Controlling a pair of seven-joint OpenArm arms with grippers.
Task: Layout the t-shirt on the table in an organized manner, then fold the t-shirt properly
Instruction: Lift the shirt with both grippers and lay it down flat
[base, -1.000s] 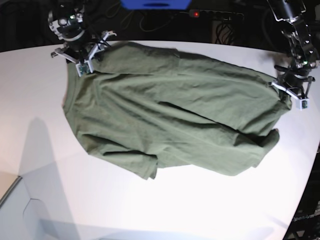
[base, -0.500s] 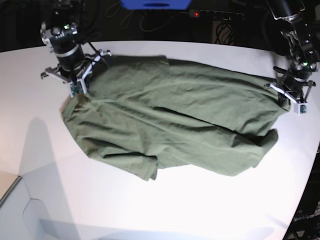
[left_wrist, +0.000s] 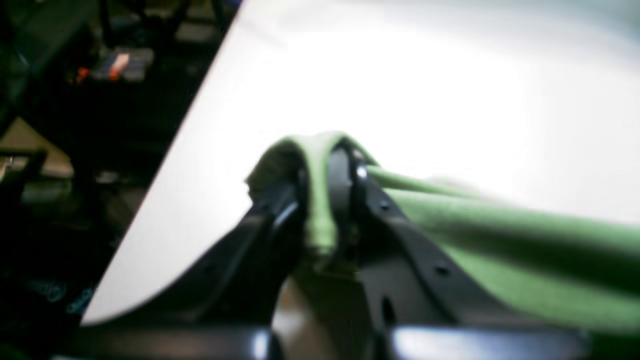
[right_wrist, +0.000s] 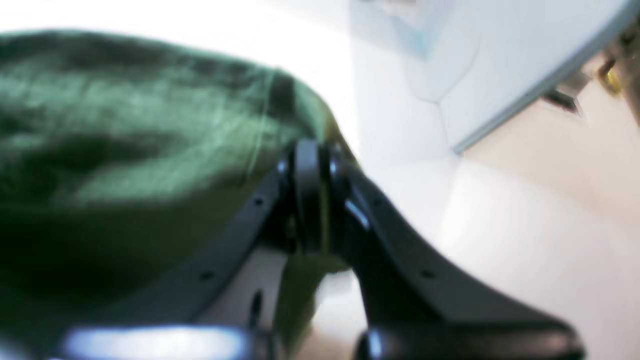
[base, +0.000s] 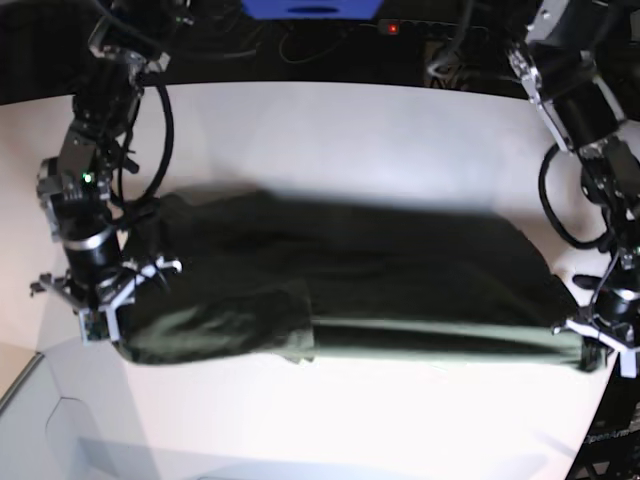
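The olive-green t-shirt (base: 340, 280) is stretched in a long band across the white table (base: 330, 130), held at both ends. My right gripper (base: 100, 318) stands at the base view's left, shut on the shirt's left end. In the right wrist view the black fingers (right_wrist: 310, 200) are pressed together with the t-shirt (right_wrist: 125, 125) bunched against them. My left gripper (base: 598, 348) is at the base view's right, near the table's edge. The left wrist view shows its jaws pinching a fold of the t-shirt (left_wrist: 320, 210), with cloth trailing off to the right.
A blue object (base: 310, 8) and a power strip with a red light (base: 392, 28) lie beyond the table's far edge among dark cables. The table's curved edge (base: 612, 410) runs close by the left gripper. A table corner (base: 20, 385) shows at the lower left.
My right gripper has shut on the shirt's edge. Both arms have drawn the shirt from the back of the table toward the front, and it now hangs taut between them.
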